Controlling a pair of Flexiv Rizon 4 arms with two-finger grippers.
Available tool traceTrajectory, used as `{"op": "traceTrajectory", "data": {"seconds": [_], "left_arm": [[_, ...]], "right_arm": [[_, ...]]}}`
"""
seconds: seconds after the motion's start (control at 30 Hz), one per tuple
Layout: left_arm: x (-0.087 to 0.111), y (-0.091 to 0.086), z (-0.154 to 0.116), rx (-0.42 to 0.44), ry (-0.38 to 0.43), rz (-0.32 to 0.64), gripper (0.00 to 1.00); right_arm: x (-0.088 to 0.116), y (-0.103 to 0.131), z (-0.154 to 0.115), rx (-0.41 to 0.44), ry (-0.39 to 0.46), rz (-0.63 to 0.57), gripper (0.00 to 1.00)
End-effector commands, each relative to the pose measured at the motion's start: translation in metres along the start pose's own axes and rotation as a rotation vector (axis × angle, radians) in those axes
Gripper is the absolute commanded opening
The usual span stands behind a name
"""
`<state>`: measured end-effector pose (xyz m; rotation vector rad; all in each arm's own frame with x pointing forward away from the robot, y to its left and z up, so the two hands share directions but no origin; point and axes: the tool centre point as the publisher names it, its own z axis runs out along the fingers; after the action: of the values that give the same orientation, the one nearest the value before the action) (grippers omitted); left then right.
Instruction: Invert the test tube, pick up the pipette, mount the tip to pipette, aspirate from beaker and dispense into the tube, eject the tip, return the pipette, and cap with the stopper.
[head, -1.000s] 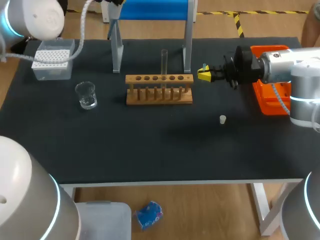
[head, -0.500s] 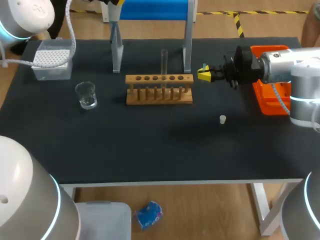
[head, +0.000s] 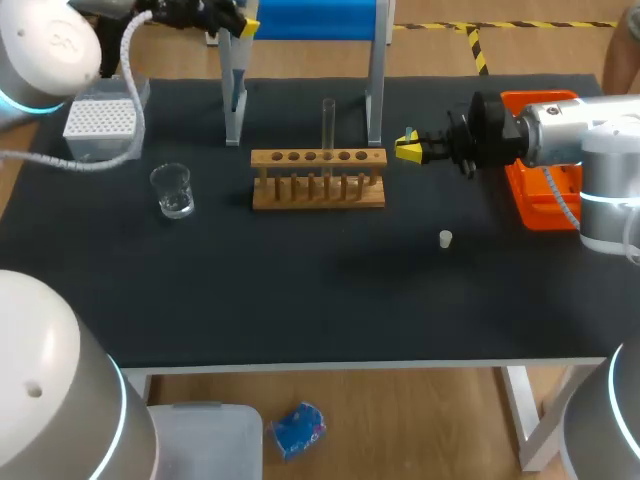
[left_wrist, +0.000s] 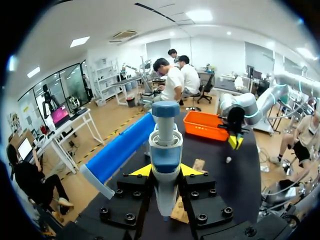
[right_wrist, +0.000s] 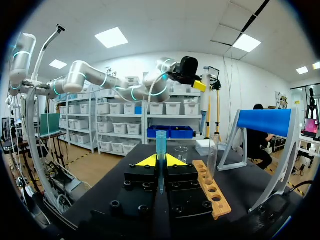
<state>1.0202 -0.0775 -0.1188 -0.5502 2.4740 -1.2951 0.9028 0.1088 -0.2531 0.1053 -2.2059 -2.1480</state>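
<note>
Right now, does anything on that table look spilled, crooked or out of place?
Nothing spilled or tipped. Only the white stopper lies loose on the table, apart from the wooden rack, where one test tube stands upright.

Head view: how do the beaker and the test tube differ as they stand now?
The beaker is short and wide; the test tube is tall and thin. The beaker stands straight on the table, left of the rack; the test tube stands in one of the rack's holes, rising well above it. Both are clear and upright, and no arm touches either.
</note>
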Motion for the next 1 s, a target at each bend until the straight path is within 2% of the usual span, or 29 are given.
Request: {"op": "traceTrajectory", "data": {"seconds": [0.03, 0.17, 0.23, 0.83, 1.0], "left_arm": [[0.032, 0.016, -0.016, 0.050, 0.007, 0.002, 0.00], [0.051, 0.022, -0.020, 0.113, 0.038, -0.012, 0.00], [0.063, 0.020, -0.018, 0.150, 0.091, -0.007, 0.00], [0.063, 0.020, -0.018, 0.150, 0.091, -0.007, 0.00], [0.084, 0.001, -0.009, 0.150, 0.085, -0.004, 0.00]], "right_arm": [[0.001, 0.001, 0.000, 0.002, -0.002, 0.000, 0.00], [0.001, 0.001, 0.000, 0.002, -0.002, 0.000, 0.00], [0.001, 0.001, 0.000, 0.002, -0.002, 0.000, 0.00], [0.001, 0.001, 0.000, 0.002, -0.002, 0.000, 0.00], [0.001, 0.001, 0.000, 0.002, -0.002, 0.000, 0.00]]}}
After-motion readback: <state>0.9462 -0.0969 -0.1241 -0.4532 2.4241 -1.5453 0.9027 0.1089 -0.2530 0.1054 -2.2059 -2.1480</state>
